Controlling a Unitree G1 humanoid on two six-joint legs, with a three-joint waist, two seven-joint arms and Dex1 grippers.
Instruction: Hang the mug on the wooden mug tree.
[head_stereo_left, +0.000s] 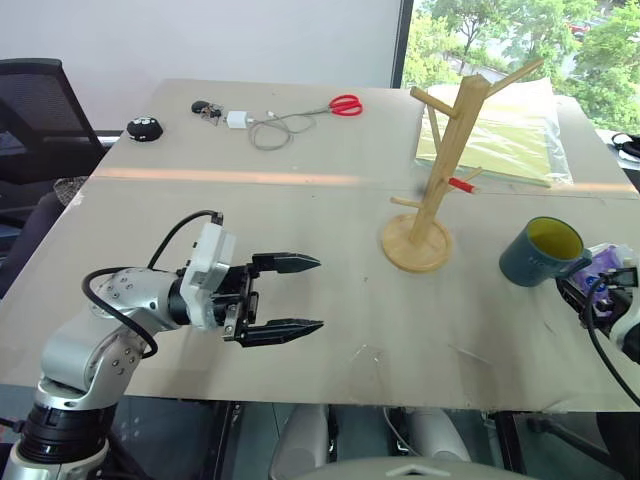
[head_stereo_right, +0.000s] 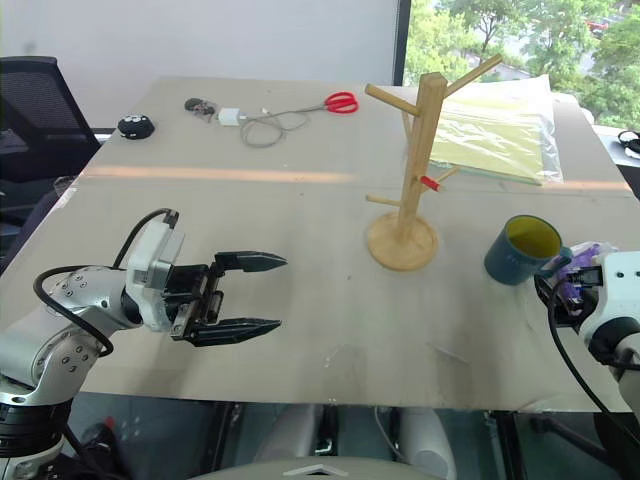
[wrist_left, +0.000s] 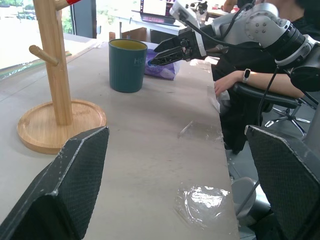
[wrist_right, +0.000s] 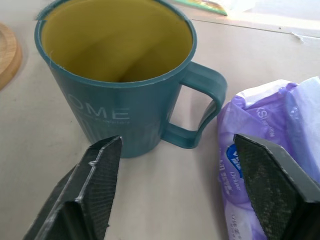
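The mug (head_stereo_left: 540, 252) stands upright on the bench (head_stereo_left: 300, 290), near its right edge and to the right of the mug tree (head_stereo_left: 440, 170), with bare bench between the two. Its yellow-green inside faces up, and its handle (wrist_right: 197, 112) points toward the purple tissue pack (wrist_right: 272, 150) that lies just beside it. Nothing holds the mug.

The right pincer (wrist_left: 165, 52) sits low over the bench at the tissue pack, just in front of the mug's handle side. In its own wrist view its two fingers stand apart, one on the mug's lettered wall side, the other over the pack, and neither grips anything; the pincer is released.

The left pincer (head_stereo_left: 285, 295) hovers above the near left part of the bench, pointing level toward the right, well apart from the mug and the tree. Its fingers are spread wide and empty.

The tree stands on its round base (head_stereo_left: 415, 245), post upright, pegs angled out, one with a red tip (head_stereo_left: 462, 184). No mug hangs on it.

At the far side of the bench lie red-handled scissors (head_stereo_left: 345, 104), a white charger with its cable (head_stereo_left: 255, 125), and a small black object (head_stereo_left: 144, 127). A clear bag with a yellow-green sheet (head_stereo_left: 500, 135) lies behind the tree. In the left wrist view a person's arm with a wristwatch (wrist_left: 235, 80) rests at the bench's edge.
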